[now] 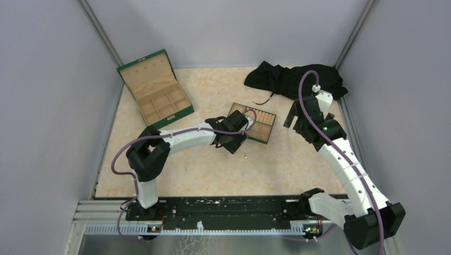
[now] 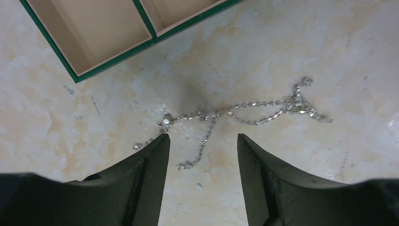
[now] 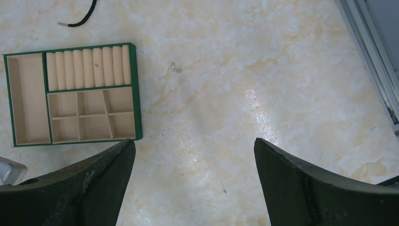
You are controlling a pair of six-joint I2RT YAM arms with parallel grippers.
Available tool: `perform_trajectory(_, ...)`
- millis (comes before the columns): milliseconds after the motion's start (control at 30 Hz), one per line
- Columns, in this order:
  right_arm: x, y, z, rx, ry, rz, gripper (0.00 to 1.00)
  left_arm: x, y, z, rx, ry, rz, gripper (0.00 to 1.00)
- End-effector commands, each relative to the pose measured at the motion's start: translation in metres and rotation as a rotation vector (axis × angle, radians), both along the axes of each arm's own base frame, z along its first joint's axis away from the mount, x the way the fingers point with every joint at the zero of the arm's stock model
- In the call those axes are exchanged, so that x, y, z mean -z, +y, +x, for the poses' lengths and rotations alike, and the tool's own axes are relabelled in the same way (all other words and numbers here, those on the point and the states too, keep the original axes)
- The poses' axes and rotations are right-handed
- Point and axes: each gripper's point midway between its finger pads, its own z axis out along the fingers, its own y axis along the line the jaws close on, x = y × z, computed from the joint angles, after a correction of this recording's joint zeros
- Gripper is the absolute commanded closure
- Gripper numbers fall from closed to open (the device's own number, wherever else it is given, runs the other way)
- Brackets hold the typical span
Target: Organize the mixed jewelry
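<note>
Looking down from the top external view, the left gripper [image 1: 236,144] hangs low over the marbled table [image 1: 202,170] at the near edge of a small green-rimmed tray [image 1: 263,128], while the right gripper [image 1: 295,121] is raised just to the right of that tray. An open green box [image 1: 159,90] sits at the far left and a black cloth [image 1: 298,79] lies at the far right. The jewelry is too small to make out from here. In the left wrist view, the left gripper [image 2: 202,141] has its jaws partly apart and holds nothing. A thin silvery chain [image 2: 244,113] lies sprawled on the table just ahead of the fingertips [image 2: 157,148], and one loose strand trails down into the gap between them. A corner of the tray [image 2: 117,57] shows at the upper left, apart from the chain. In the right wrist view, the right gripper [image 3: 193,146] has its jaws spread wide over bare table, with nothing between them. The tray [image 3: 136,94] lies to the left with its row of tan rolls [image 3: 87,68], and its open compartments look empty. A tiny silvery piece [image 3: 175,68] rests on the table just right of the tray, and a black cord [image 3: 80,21] curls at the top edge.
</note>
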Motion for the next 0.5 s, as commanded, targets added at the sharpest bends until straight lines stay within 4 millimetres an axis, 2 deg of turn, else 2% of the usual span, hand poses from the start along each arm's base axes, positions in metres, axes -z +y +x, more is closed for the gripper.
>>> perform_trajectory(0, -0.004, -0.003, 0.001, 0.020, -0.021, 0.001, 0.04, -0.005, 0.002, 0.002, 0.164, -0.013, 0.022, 0.36)
perform_trajectory(167, 0.000, 0.001, 0.003, 0.006, -0.007, 0.008, 0.05, 0.002, 0.005, 0.003, 0.245, 0.015, 0.074, 0.32)
perform_trajectory(467, 0.007, 0.006, 0.004, -0.005, 0.014, 0.026, 0.05, 0.017, 0.000, 0.012, 0.260, 0.087, 0.078, 0.34)
